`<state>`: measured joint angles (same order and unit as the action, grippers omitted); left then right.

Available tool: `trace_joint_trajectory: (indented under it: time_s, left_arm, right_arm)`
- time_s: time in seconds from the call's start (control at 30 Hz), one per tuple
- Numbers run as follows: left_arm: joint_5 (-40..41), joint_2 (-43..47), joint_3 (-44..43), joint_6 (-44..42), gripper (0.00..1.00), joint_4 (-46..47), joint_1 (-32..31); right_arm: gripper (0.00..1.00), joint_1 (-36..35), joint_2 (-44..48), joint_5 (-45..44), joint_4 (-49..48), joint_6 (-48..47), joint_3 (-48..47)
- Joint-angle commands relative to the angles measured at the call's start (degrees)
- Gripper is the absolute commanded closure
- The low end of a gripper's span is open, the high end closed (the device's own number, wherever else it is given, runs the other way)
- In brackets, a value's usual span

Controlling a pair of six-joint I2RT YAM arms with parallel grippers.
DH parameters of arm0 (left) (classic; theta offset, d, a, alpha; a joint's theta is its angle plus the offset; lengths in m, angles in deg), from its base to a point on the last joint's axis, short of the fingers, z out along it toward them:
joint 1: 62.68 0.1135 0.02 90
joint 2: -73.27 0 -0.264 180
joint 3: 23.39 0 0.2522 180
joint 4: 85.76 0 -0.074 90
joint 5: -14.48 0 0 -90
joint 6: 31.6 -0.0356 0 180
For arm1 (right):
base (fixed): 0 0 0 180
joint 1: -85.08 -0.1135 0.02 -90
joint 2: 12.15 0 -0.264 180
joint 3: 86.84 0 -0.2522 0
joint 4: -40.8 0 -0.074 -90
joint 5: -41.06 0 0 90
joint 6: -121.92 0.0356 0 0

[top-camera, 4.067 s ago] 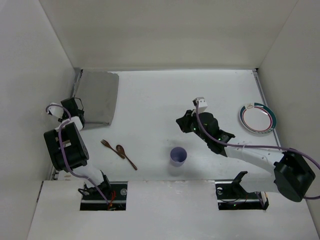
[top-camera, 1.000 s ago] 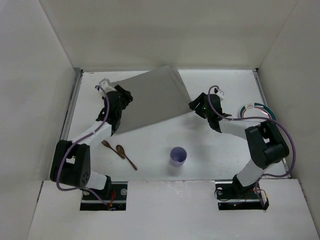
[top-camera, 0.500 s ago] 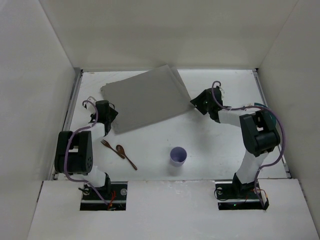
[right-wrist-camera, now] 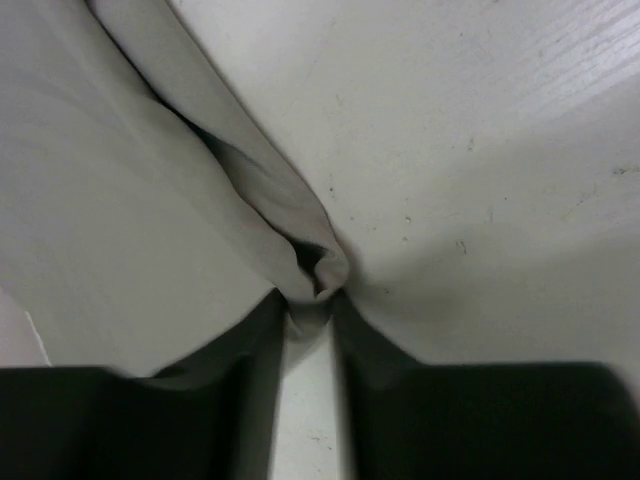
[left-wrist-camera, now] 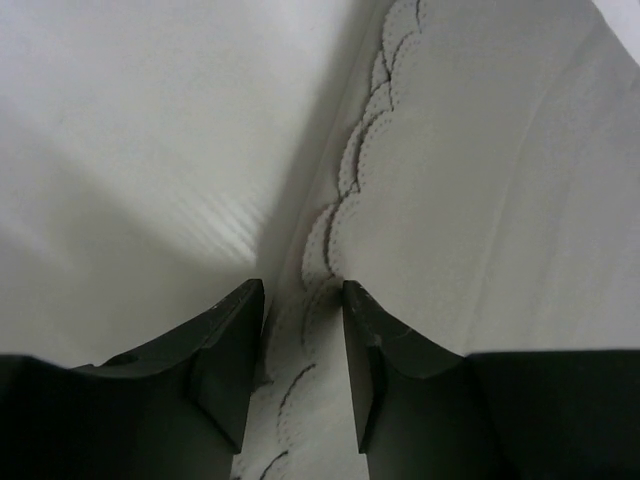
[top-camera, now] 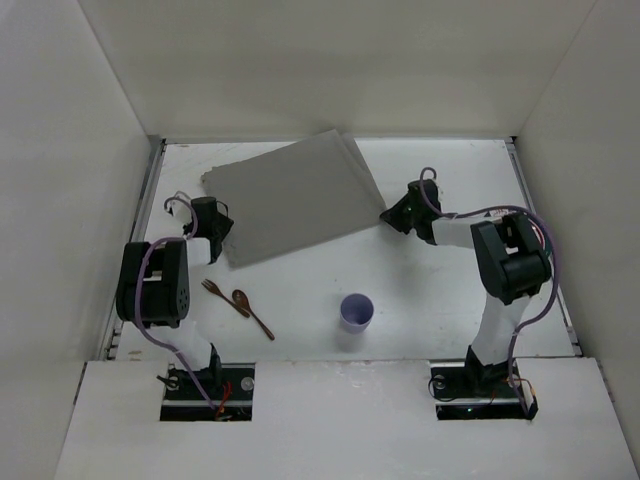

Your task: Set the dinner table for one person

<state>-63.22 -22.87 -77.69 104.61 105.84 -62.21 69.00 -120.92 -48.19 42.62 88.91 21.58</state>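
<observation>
Two tools at the cloth, one at each end.

Left tool [left-wrist-camera: 299,292]: fingers stand a little apart, straddling the scalloped edge of the grey placemat [top-camera: 290,195]. No pinch is visible. Right tool [right-wrist-camera: 308,300]: clamped on a bunched corner of the same placemat, with the cloth puckered into a fold between the pads.

Change log:
- 4.1 s ago the placemat lay folded small in the far left corner, and both tools were off it.
- 1.0 s ago it was opened out, with the left tool up at its far left edge.
- Now the left tool sits about midway along the mat's left edge.
- Since 0.5 s ago the mat has barely shifted, and the right arm has folded in closer.

Materials:
- The placemat is matte woven cloth with a dotted scallop trim. It lies flat and skewed, spanning between the two tools.
- The desk [top-camera: 440,300] is matte white, finely scuffed, and lies under and around everything.

Nearward of the left tool lie a brown wooden fork [top-camera: 212,290] and spoon [top-camera: 252,312], just beside each other. A pale lilac cup [top-camera: 356,311] stands upright nearward of the right tool, well apart from it.

Room: the left tool is near the desk's left metal rail. Bare desk runs from the right tool to the cup. White walls stand on three sides.
</observation>
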Motion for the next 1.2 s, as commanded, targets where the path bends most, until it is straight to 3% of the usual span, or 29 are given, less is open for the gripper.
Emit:
trace_joint_trajectory:
  time_s: [0.0, 0.1, 0.43, 0.73, 0.93, 1.0, 1.07, 1.17]
  left_arm:
    - [-1.13, -2.64, -2.7, 0.89, 0.67, 1.0, -0.77]
    - [-1.22, -4.4, -5.16, 0.89, 0.72, 0.83, -2.35]
    - [-3.15, -15.74, -22.99, 0.45, 0.75, -1.63, -11.4]
    - [-3.33, -21.89, -33.46, 0.46, 0.76, -5.94, -12.99]
    - [-3.86, -21.38, -33.21, 0.63, 0.75, -6.2, -12.64]
    - [-3.68, -19.45, -31.37, 0.19, 0.69, -5.5, -12.55]
    - [-2.72, -15.76, -27.86, -0.16, 0.61, -4.01, -12.55]
    - [-1.31, -8.92, -21.81, -0.51, 0.56, -1.82, -12.64]
  right_arm:
    - [0.85, 0.56, -0.92, 0.66, -1.84, 2.15, -0.98]
    - [0.98, 1.0, 2.41, -0.84, -7.54, 4.09, 3.92]
    - [0.97, 2.4, 17.27, -6.03, -15.65, 6.82, 23.97]
    - [0.95, 6.97, 18.25, -3.13, -16.27, 6.03, 24.78]
    - [0.95, 7.95, 17.1, -1.89, -16.62, 6.55, 24.42]
    - [0.91, 7.95, 17.28, -2.51, -16.88, 6.55, 24.69]
    - [0.77, 7.95, 17.8, -2.6, -16.8, 6.55, 24.69]
    - [0.6, 7.95, 20.08, -2.77, -16.45, 5.94, 25.12]
